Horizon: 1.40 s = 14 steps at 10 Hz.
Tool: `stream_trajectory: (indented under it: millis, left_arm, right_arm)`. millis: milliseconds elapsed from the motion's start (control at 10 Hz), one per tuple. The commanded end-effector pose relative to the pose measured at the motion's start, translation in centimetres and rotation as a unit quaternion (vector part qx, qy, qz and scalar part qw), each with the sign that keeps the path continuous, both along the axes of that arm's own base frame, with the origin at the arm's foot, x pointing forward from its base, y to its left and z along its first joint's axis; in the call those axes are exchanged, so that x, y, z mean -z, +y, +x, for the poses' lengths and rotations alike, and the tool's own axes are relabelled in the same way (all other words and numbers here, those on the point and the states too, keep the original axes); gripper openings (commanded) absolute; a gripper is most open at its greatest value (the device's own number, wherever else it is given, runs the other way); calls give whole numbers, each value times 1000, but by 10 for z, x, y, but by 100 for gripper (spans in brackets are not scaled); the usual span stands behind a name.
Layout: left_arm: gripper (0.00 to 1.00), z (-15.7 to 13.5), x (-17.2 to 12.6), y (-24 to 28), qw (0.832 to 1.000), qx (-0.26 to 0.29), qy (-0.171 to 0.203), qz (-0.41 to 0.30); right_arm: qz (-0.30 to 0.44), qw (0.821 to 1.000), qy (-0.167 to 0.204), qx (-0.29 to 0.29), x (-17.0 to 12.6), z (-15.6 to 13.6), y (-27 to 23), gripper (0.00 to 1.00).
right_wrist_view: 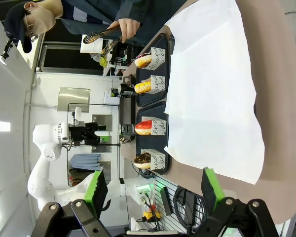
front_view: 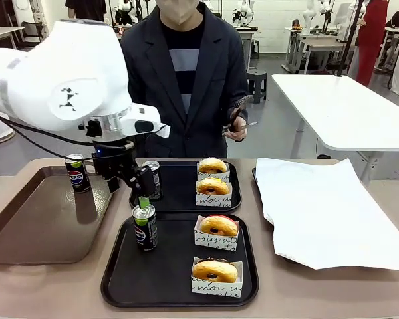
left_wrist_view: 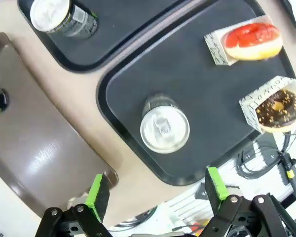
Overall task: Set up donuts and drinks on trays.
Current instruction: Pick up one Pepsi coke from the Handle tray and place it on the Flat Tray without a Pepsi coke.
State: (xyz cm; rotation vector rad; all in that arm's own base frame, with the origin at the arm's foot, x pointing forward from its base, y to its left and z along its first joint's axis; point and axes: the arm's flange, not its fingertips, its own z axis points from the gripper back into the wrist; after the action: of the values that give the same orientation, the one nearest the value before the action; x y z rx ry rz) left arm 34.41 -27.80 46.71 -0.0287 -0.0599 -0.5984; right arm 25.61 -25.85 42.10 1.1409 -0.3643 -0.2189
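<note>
table (front_view: 26,292); left gripper (left_wrist_view: 158,190) above can (left_wrist_view: 165,129)

Cans (front_view: 145,227) upright; sleeved donuts (front_view: 216,230) on trays (front_view: 166,282)

You saw black plastic trays (front_view: 179,296), smooth and a bit shiny. The can (left_wrist_view: 165,129) had a shiny silver metal top. The donuts (front_view: 215,270) sat in white paper sleeves (front_view: 215,288).

Two trays lie mid-desk, one (front_view: 179,292) nearer the robot, one (front_view: 183,199) behind it. Each holds a can at left, two donuts at right. Brown tray (front_view: 26,226) left, paper (front_view: 326,212) right.
</note>
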Motion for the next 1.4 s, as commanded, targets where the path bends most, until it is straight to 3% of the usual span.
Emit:
stream_trajectory:
  millis: [0,100,200,800,1000,1300]
  left_arm:
    - [100,-6,1,9,999,12,29,-12]
    - [100,-9,1,12,999,28,44,-13]
    - [100,-4,-1,3,1000,0,12,-4]
    - [100,-5,-1,5,1000,9,20,-7]
    - [100,1,-10,80,996,-69,15,-60]
    - [100,-1,1,181,984,-169,18,-54]
  right_arm:
    - [4,1000,-11,-1,0,1,0,100]
    - [4,1000,-11,-1,0,1,0,100]
    - [4,1000,-11,-1,0,1,0,100]
    - [4,1000,-11,-1,0,1,0,100]
    - [4,1000,-11,-1,0,1,0,100]
    - [4,1000,-11,-1,0,1,0,100]
